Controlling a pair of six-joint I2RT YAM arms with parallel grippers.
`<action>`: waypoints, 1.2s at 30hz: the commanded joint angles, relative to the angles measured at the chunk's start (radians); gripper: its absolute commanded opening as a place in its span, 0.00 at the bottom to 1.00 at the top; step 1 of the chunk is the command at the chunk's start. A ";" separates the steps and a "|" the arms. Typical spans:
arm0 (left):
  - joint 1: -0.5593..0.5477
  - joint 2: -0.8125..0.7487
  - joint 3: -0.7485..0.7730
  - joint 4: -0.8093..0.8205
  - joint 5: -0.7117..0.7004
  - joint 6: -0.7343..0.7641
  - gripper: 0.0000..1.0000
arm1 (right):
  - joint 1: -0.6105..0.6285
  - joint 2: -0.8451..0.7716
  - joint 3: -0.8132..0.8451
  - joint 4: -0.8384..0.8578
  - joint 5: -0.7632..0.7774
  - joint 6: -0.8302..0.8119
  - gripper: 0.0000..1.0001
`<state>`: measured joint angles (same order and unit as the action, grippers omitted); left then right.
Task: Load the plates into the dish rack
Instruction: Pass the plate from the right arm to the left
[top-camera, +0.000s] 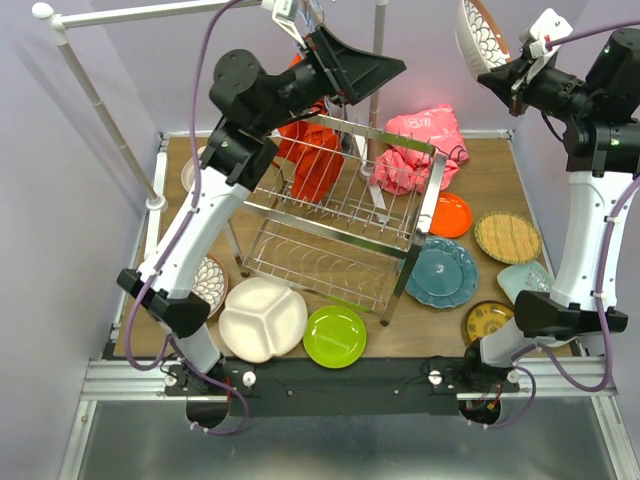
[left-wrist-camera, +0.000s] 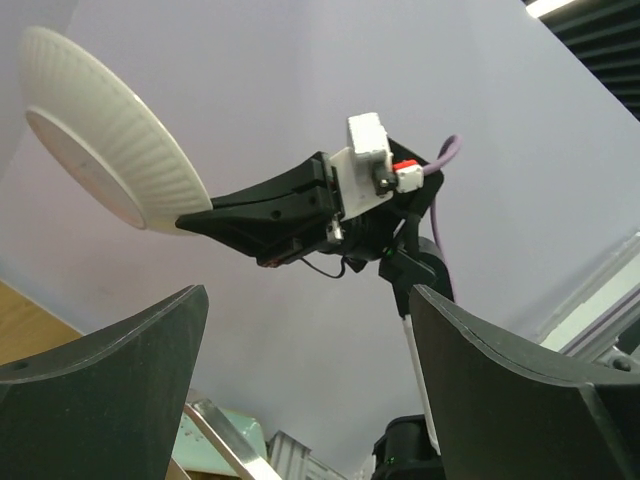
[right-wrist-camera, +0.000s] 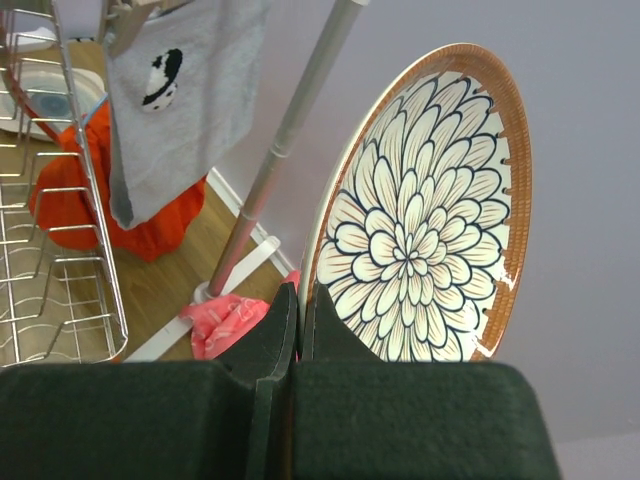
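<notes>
The right pincer (right-wrist-camera: 298, 300) is clamped on the rim of the floral plate (right-wrist-camera: 420, 220), held high above the table (top-camera: 488, 168). The plate should be lowered edge-first into a free slot of the dish rack (top-camera: 340, 215). The left pincer (left-wrist-camera: 305, 380) is spread wide, empty.

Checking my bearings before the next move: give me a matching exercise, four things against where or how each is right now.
Things:
1 floral plate
2 green plate
3 teal plate
4 left gripper

States:
A open, empty
B on the table, right of the rack
C pinched in the right gripper, in the air
D on the table, near edge, in front of the rack

Pairs: 1-C; 2-D; 3-B; 4-A
</notes>
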<state>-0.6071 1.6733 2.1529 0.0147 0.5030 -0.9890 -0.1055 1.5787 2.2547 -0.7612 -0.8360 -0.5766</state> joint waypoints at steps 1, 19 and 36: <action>-0.036 0.057 0.065 -0.013 -0.058 -0.040 0.91 | 0.024 -0.026 0.056 0.109 -0.090 -0.098 0.01; -0.071 0.203 0.209 -0.143 -0.208 -0.033 0.90 | 0.164 -0.129 -0.033 0.005 -0.078 -0.345 0.01; -0.085 0.224 0.255 -0.307 -0.354 0.013 0.85 | 0.381 -0.264 -0.276 0.002 0.215 -0.693 0.01</action>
<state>-0.6830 1.8843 2.3619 -0.2661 0.2211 -1.0088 0.2005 1.4082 2.0621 -0.8856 -0.7162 -1.0863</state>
